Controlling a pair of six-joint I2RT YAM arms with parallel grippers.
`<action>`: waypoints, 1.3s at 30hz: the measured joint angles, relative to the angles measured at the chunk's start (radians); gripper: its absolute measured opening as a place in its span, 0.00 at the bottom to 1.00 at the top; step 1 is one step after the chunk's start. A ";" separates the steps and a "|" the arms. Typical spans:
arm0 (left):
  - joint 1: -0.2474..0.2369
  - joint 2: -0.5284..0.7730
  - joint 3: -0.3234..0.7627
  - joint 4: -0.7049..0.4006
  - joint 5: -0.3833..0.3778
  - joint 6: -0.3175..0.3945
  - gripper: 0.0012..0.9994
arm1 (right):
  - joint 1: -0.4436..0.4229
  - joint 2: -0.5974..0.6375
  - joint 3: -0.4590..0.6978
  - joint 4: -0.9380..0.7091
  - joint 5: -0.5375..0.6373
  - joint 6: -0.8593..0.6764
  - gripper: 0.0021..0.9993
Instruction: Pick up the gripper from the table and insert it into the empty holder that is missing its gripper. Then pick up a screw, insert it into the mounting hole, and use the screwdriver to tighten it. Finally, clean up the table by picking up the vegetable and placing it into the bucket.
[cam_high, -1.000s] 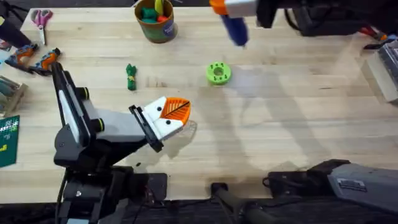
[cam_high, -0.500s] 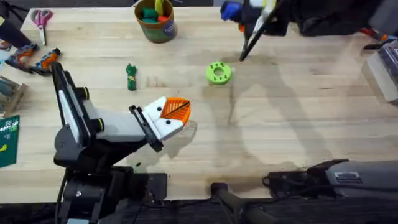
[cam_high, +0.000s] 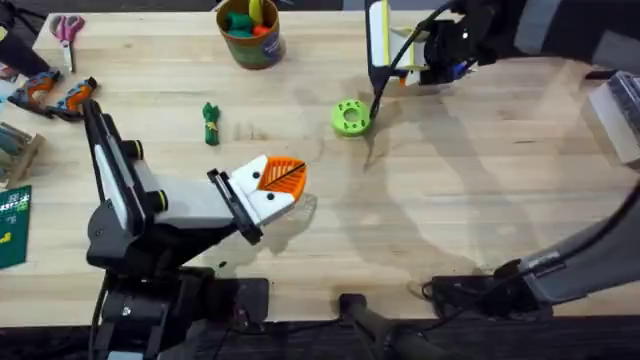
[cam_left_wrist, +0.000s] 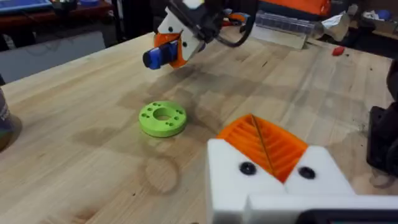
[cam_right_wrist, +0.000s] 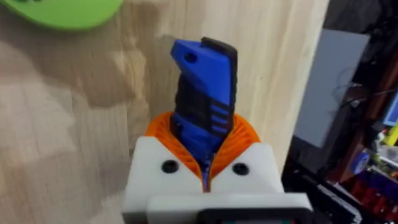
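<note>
My right gripper hangs over the table's far middle, shut on the blue screwdriver. Its blue end hovers above the wood just beyond the lime-green disc. My left gripper rests low at the near left with its fingers together. An orange ribbed gripper piece sits in its white holder, which shows two dark screw heads. The dark-green vegetable lies on the table left of the disc. The bucket stands at the far edge with coloured toys inside.
Scissors and orange-handled tools lie at the far left. A green board sits at the left edge and a grey box at the right edge. Bare wood stretches between the disc and the near edge.
My right arm has swung the screwdriver down and to the right, turning it over on the way. The left arm, vegetable and bucket have not moved.
</note>
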 joint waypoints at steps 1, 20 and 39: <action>0.000 0.000 0.000 0.000 0.000 0.000 0.00 | -0.005 0.010 0.000 0.006 0.003 -0.003 0.03; 0.000 0.000 0.000 0.000 0.000 0.000 0.00 | -0.041 0.127 0.001 0.034 0.033 -0.018 0.03; 0.000 0.000 0.000 0.000 0.000 0.000 0.00 | -0.039 0.088 0.032 -0.051 0.043 -0.028 0.90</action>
